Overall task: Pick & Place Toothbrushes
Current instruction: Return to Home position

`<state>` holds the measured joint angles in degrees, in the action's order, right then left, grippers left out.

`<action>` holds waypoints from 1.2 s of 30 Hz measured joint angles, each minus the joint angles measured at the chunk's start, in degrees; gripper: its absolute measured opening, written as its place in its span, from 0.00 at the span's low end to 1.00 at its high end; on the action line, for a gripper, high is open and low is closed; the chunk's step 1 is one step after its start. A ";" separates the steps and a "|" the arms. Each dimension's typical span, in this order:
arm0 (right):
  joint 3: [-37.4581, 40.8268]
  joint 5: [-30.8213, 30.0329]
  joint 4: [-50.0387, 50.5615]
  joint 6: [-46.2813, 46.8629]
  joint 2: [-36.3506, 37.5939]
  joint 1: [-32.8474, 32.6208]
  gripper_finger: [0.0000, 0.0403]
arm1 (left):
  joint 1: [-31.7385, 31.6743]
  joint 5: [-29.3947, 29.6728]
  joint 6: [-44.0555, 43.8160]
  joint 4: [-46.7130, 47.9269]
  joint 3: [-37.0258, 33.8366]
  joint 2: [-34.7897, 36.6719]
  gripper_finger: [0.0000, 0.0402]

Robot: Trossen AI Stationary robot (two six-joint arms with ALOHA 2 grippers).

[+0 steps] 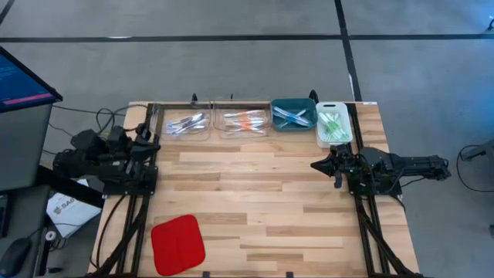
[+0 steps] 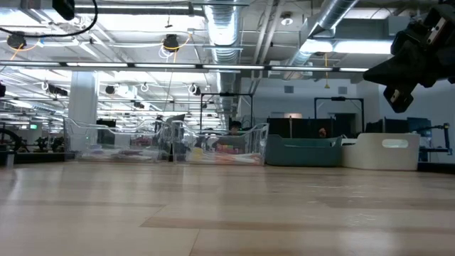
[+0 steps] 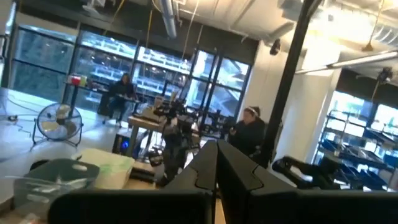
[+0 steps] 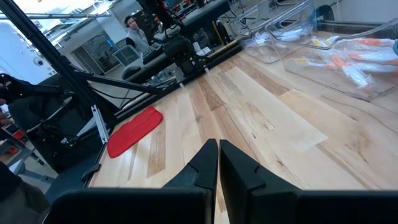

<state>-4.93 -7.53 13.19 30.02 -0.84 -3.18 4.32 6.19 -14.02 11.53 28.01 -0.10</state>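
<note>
Along the far edge of the counter stand four bins in a row, and every toothbrush in view lies inside one of them. Purple and white toothbrushes are in the left transparent bin, orange ones in the right transparent bin, blue ones in the teal bin, and green ones in the white bin. None shows on the open wood, so sorting looks complete.

The right end effector hangs over the right side of the counter, just short of the white bin, which lies beyond it toward the far edge. The green brushes run roughly along that bin's length, the others mostly along the row. This arm is the nearer one to the white and teal bins. The left end effector sits folded back at the left edge, nearer the left transparent bin. Any coming move is probably a retreat from the row, not a reach into it.

Each wrist view shows its own fingers pressed together with nothing between them, which the high view cannot settle. The low view adds that the right end effector is raised well above the counter, but gives only some of the bins' contents. Only the high and right wrist views show the red pad, lying apart near the front left.
</note>
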 joint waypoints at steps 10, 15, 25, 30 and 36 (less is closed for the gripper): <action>0.00 0.02 0.00 0.00 0.00 0.00 0.03 | 0.00 0.28 -0.03 -0.63 -9.84 0.10 0.00; 0.02 0.02 -0.01 0.00 0.00 0.00 0.03 | 0.00 -0.33 -3.85 -2.84 -16.55 0.11 0.00; 0.02 0.03 -0.01 0.00 0.00 0.00 0.03 | 0.00 -0.62 -13.27 -13.64 -27.58 0.08 0.00; 0.02 0.04 -0.01 0.00 0.01 0.00 0.03 | 0.02 -0.58 -13.32 -13.57 -27.58 -0.64 0.00; 0.02 0.04 -0.02 0.00 0.02 0.00 0.03 | 0.02 -0.56 -13.32 -13.51 -27.58 -0.63 0.00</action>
<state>-4.91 -7.49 13.17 30.02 -0.82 -3.18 4.34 5.63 -27.33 -1.98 0.43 -0.73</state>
